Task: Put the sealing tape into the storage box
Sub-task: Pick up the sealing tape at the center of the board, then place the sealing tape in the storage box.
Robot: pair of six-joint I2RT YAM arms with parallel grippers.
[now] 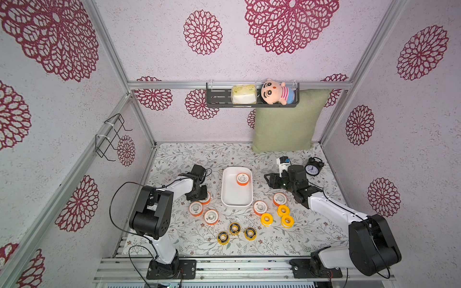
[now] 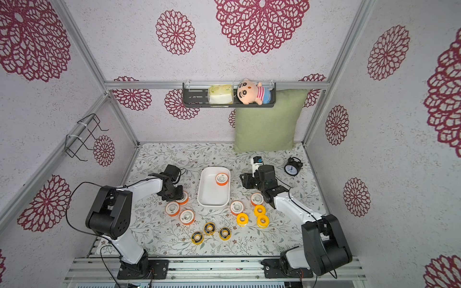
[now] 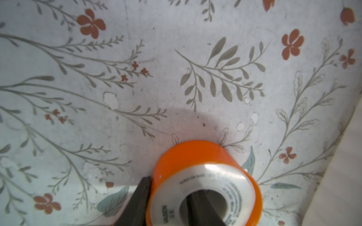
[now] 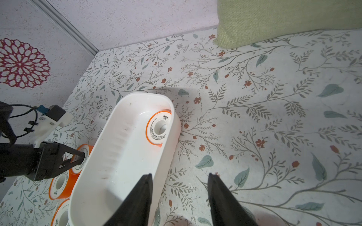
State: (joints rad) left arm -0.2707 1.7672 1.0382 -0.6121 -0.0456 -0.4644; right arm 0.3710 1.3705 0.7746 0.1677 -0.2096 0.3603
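My left gripper [image 3: 168,185] was set over an orange roll [image 3: 195,156] of sealing tape that sat flat on the cloth, just beside the left wall of the storage box [image 1: 233,193]. One finger was in the centre hole and the other against the orange outside, though I could not tell whether they had pinched shut on it. My right gripper [image 4: 179,174] hung spread and empty over bare cloth by the box's right wall. A boxed roll [image 1: 242,179] lay flat in the box's far right corner.

Crowding the left gripper on my side were two orange neighbours [image 1: 195,208] [image 1: 211,217]. Right of the box lay an orange pair [image 1: 260,207] [image 1: 280,199], one tucked against the right arm, with three yellow rolls [image 1: 266,219] clustered just beside them. Three black-faced rolls [image 1: 234,228] sat in a loose arc nearest me, apart from both arms. A black alarm clock [image 1: 311,169] stood behind the right arm, and a green cushion [image 1: 287,124] leaned on the back wall.

The table wore a pale cloth [image 1: 189,154] printed with sprigs and small red flowers, scuffed in places. The walls were lilac with big crimson rosettes. A black shelf [image 1: 219,99] on the back rail held a tissue pack [image 1: 244,94] and a plush doll [image 1: 273,92], and a wire rack [image 1: 109,122] hung on the left rail
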